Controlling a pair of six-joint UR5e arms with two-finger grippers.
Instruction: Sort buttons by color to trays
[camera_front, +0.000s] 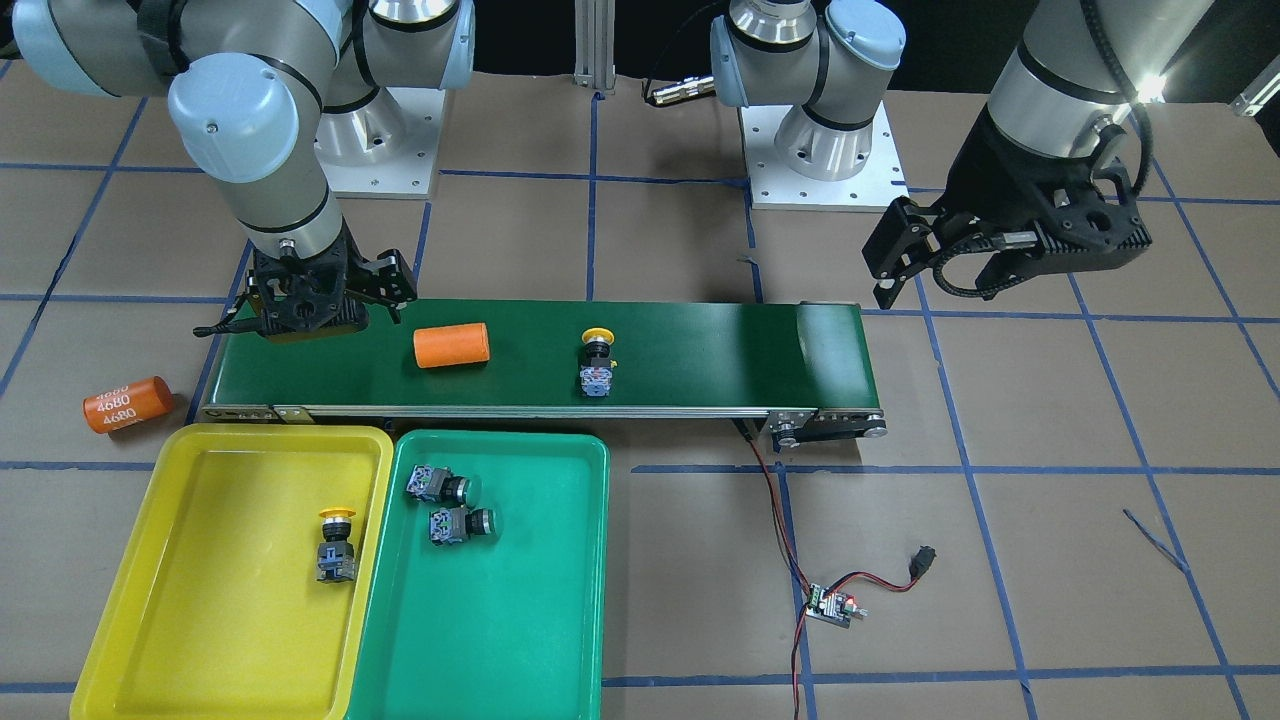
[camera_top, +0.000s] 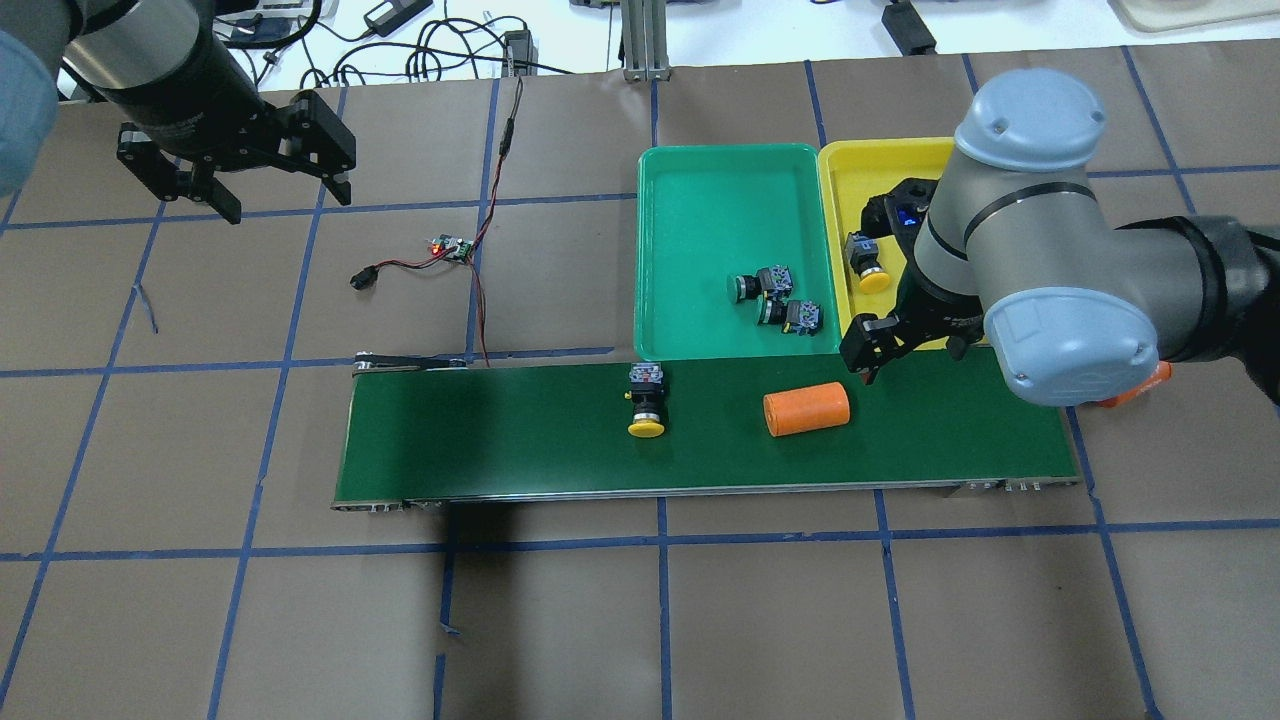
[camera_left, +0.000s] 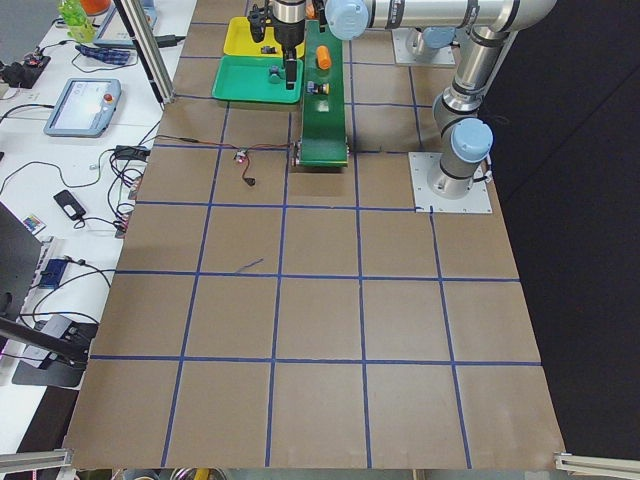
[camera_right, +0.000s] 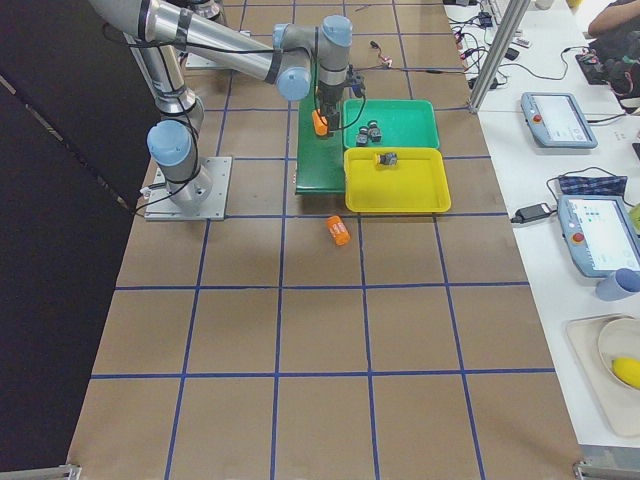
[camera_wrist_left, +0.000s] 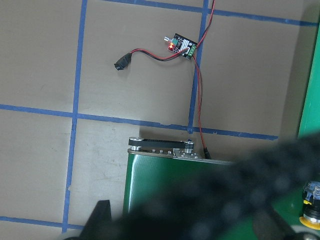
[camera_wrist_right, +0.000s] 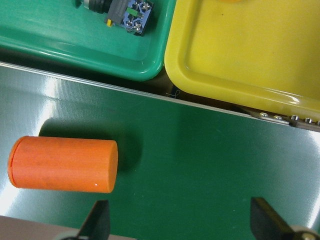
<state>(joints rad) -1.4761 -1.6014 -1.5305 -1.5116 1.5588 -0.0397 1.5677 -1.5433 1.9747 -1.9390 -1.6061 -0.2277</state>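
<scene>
Overhead exterior view: the right gripper (camera_top: 900, 345) hangs over the right end of the conveyor belt (camera_top: 500, 430), empty. The right wrist view shows its fingertips spread wide. The left gripper (camera_top: 285, 185) is also spread and empty, at the upper left of the frame, well apart from the belt.

One yellow-capped button (camera_top: 647, 400) lies on its side at mid-belt. It is judged to be the last item to sort. The two green-capped buttons (camera_top: 775, 300) lie in the green tray (camera_top: 720, 200), and a second yellow-capped button (camera_top: 868, 265) lies in the yellow tray (camera_top: 885, 160).

Recommended procedure:
- Carry the right gripper leftward, above the orange cylinder (camera_top: 806, 410) that lies between it and the button.
- Close across the black body, not on the rounded cap, which would likely slip.
- Release low over a bare part of the yellow tray.

Limits of visibility:
- The right arm covers part of the yellow tray and most of the marked cylinder (camera_front: 127, 404) in the overhead view.
- A blurred dark mass blocks the lower part of the left wrist view.
- Belt motion cannot be judged.
- The side views are too small for detail.
</scene>
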